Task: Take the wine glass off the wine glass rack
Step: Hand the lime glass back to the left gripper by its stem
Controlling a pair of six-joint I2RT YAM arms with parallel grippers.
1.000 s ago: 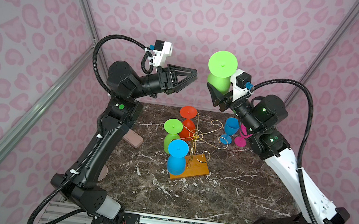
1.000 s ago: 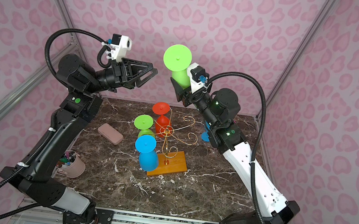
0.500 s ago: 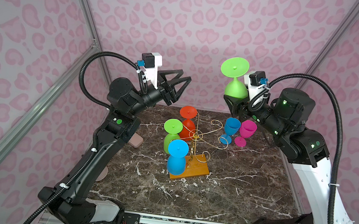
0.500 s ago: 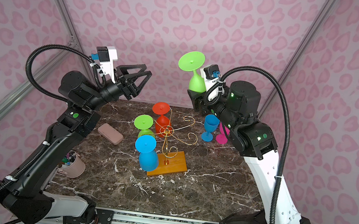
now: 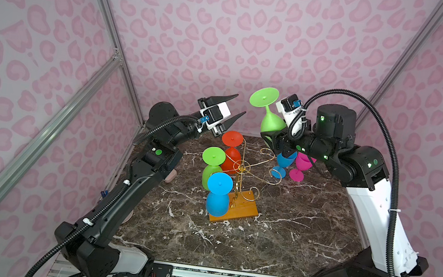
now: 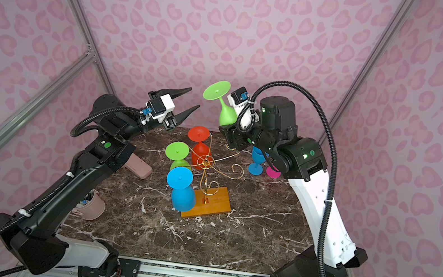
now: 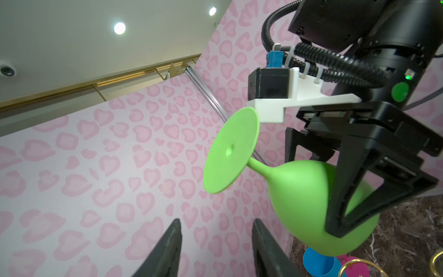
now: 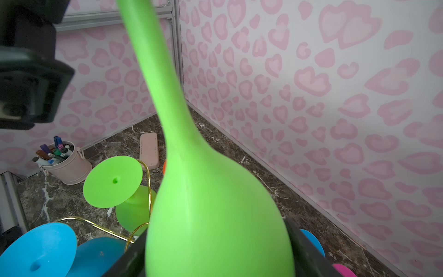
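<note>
My right gripper [image 5: 268,136] [image 6: 226,129] [image 8: 215,242] is shut on the bowl of a green wine glass [image 5: 272,121] [image 6: 226,114] [image 7: 299,191] [image 8: 215,211]. It holds the glass in the air over the table's back edge, foot tilted up and leftward. The wine glass rack [image 5: 243,168] [image 6: 207,161], gold wire on an orange wooden base, stands mid-table. A red glass [image 5: 231,153], a green one [image 5: 212,165] and a blue one [image 5: 218,196] hang upside down on it. My left gripper [image 5: 241,104] [image 6: 195,98] [image 7: 215,223] is open and empty, just left of the held glass's foot.
A blue glass [image 5: 284,162] and a pink glass [image 5: 302,166] stand on the marble at the back right, under my right wrist. A pink case [image 6: 138,166] and a pink cup of pens [image 6: 93,206] [image 8: 66,165] sit along the left side.
My right gripper has drawn back and lowered slightly with the green glass, tilting its foot leftward. My left arm has swung round, its gripper now pointing at the glass's foot, jaws a little narrower.
</note>
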